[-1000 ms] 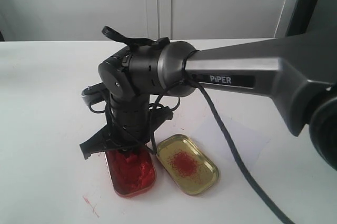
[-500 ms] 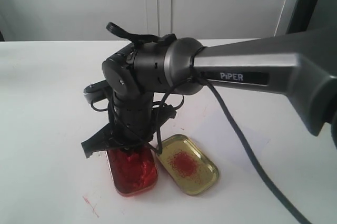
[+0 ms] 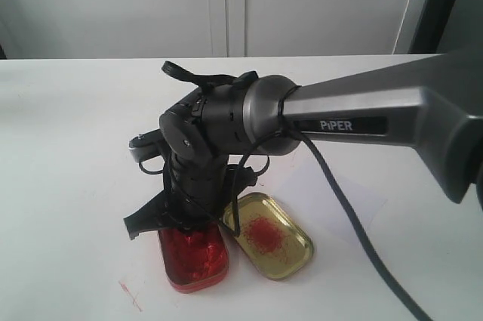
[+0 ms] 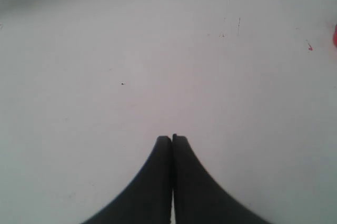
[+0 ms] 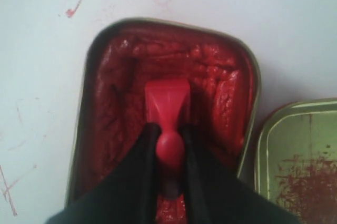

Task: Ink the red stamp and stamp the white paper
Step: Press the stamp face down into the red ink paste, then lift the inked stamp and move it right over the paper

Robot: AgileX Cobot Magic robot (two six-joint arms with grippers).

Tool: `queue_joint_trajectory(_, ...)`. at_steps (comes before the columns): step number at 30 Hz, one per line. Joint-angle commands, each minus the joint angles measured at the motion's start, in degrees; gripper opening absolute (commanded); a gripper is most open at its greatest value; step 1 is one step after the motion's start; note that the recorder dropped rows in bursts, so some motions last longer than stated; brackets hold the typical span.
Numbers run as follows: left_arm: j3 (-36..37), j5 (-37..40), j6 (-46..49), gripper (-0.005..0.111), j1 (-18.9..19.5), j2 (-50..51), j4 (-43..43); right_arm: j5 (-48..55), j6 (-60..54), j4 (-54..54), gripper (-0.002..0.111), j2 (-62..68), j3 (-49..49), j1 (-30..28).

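Your right gripper pinches the red stamp by its knob handle, one finger on either side, with the square base pointing down into the open tin of red ink paste. You cannot tell whether the base touches the paste. The gold lid, smeared red in its middle, lies just beside the tin. The white paper lies flat on the tabletop behind the lid, partly under the arm's black cable. Your left gripper has its fingers pressed together, holding nothing, over bare tabletop.
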Motion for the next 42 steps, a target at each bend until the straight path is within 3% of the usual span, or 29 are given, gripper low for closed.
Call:
queue_joint_trajectory(1, 0.6, 0.1, -0.1, 0.000, -0.3, -0.2, -0.1, -2.3, 0.4, 0.1, 0.000, -1.3, 0.6, 0.0)
queue_joint_trajectory(20, 0.6, 0.1, -0.1, 0.000, -0.3, -0.2, -0.1, -3.4, 1.1, -0.1, 0.000, -4.1, 0.6, -0.2)
queue_joint_trajectory(32, 0.6, 0.1, -0.1, 0.000, -0.3, -0.2, -0.1, -5.9, -8.6, 14.7, 0.000, -3.0, 4.0, -4.7)
queue_joint_trajectory(42, 0.6, 0.1, -0.1, 0.000, -0.3, -0.2, -0.1, -5.0, -8.0, 9.5, 0.000, -9.1, 4.0, -5.0)
